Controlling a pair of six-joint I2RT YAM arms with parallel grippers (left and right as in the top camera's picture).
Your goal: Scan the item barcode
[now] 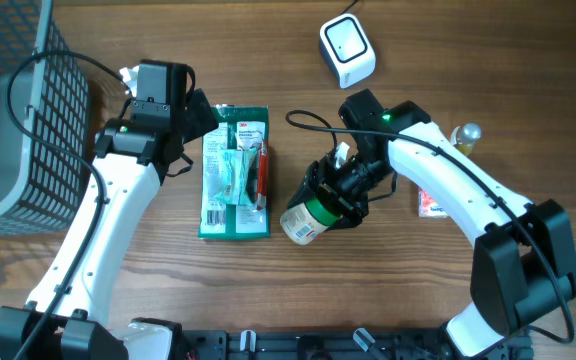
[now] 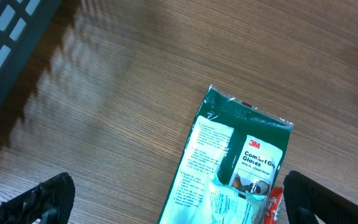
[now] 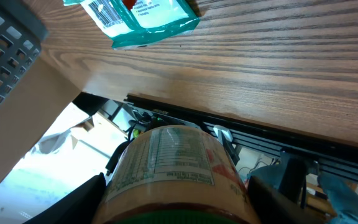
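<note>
Basket (image 1: pixel 28 110): far left of the table, dark mesh, nothing to do with this step as far as I can judge.
Left gripper (image 1: pixel 196 120): jaws spread wide and empty, hovering at the far end of the glove packet.
Glove packet (image 1: pixel 236 172): lies flat left of centre, untouched.
Jar (image 1: pixel 306 220): the item in play, centre of the table toward the near side, held in the air, tipped on its side.
Right gripper (image 1: pixel 336 192): closed around the jar at its green-lid end; the printed label faces the wrist camera, but I cannot make out a barcode.
Scanner (image 1: pixel 347 50): white box at the far edge, well apart from the jar.
Done: the jar is picked and held.
Left: carry it far, turn the barcode to the scanner's face, and get the read.
</note>
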